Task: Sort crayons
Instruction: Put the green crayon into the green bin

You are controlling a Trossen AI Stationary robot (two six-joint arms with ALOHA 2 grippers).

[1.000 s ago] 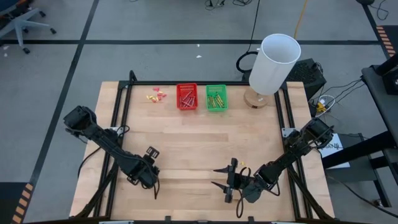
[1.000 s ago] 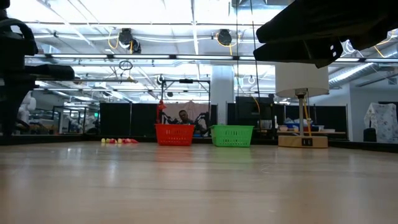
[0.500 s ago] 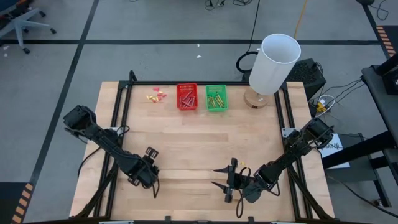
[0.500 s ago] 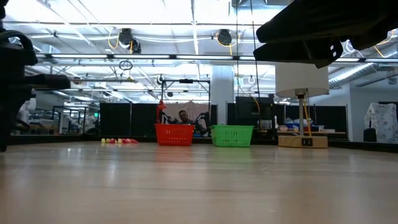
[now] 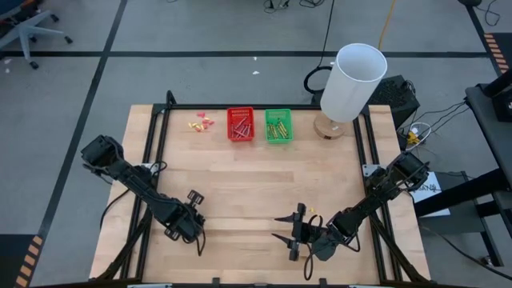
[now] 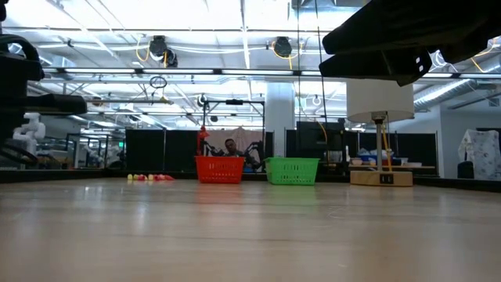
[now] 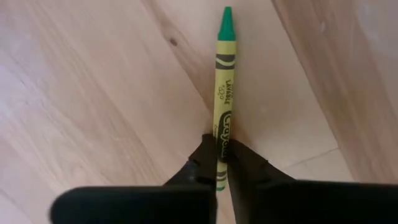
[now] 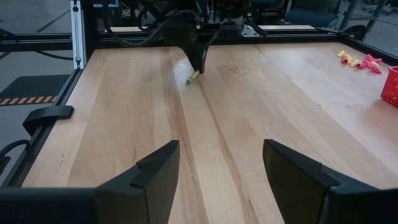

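My left gripper [image 5: 197,240] is low over the table's near left part, shut on a yellow-green crayon [image 7: 222,81] with a green tip. The right wrist view shows it farther off [image 8: 196,61], with the crayon [image 8: 193,77] below it. My right gripper [image 5: 278,228] is open and empty near the table's front centre, its fingers [image 8: 158,168] pointing toward the left arm. Reddish crayons lie in the red basket [image 5: 240,125] and yellow-green ones in the green basket [image 5: 278,126] at the far edge. My left gripper pinches the crayon's paper-wrapped body [image 7: 221,134] between its two fingertips, toward its blunt end. The fingers come from above, almost straight down, and stand across the crayon. The green tip [image 7: 227,15] sticks out sideways from the fingertips, along the tabletop; whether it touches the wood, I cannot tell.
Small yellow and pink scraps [image 5: 202,122] lie left of the red basket. A lamp with a white shade [image 5: 354,80] stands at the far right corner. A small yellow bit [image 5: 313,211] lies by my right arm. Bare wood stretches between the arms and the baskets.
My left arm has shifted a little, as its dark shape at the low view's left edge shows. In the high view its gripper stays at nearly the same place.
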